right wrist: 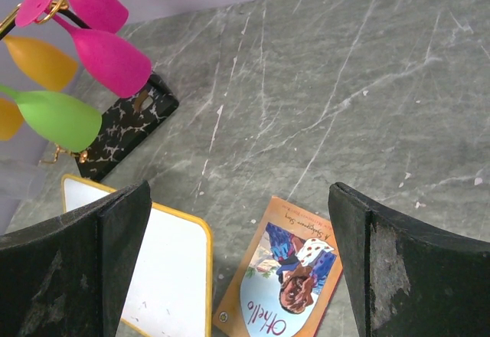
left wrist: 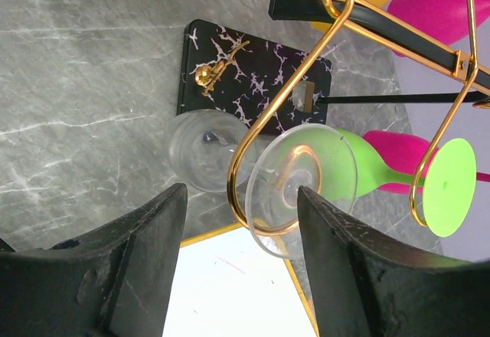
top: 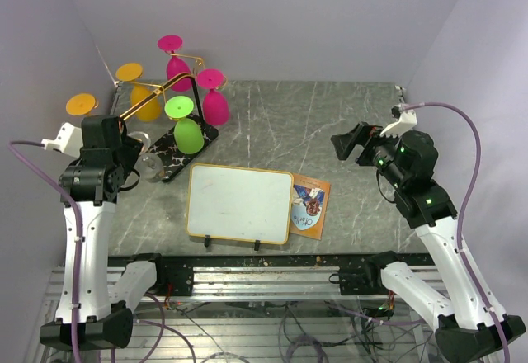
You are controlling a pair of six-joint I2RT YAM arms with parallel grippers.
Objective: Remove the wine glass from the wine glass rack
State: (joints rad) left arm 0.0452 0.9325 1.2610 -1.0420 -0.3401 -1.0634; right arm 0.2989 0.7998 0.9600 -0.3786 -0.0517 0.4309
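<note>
The wine glass rack stands at the table's back left on its black veined base (top: 171,165), with gold wire arms (left wrist: 295,84). Orange (top: 146,104), pink (top: 216,107) and green (top: 188,137) glasses hang from it upside down. A clear wine glass (top: 152,166) hangs on the nearest gold arm; in the left wrist view its foot (left wrist: 329,161) sits in the arm's end loop and its bowl (left wrist: 200,149) is below. My left gripper (left wrist: 242,191) is open, its fingers just short of that foot on either side. My right gripper (right wrist: 239,191) is open and empty over the table's right.
A white board with a yellow rim (top: 239,202) lies at the near middle, to the right of the left gripper (left wrist: 230,283). An orange book (top: 309,206) lies to the right of it, below the right gripper (right wrist: 287,276). Walls close in on the left and at the back.
</note>
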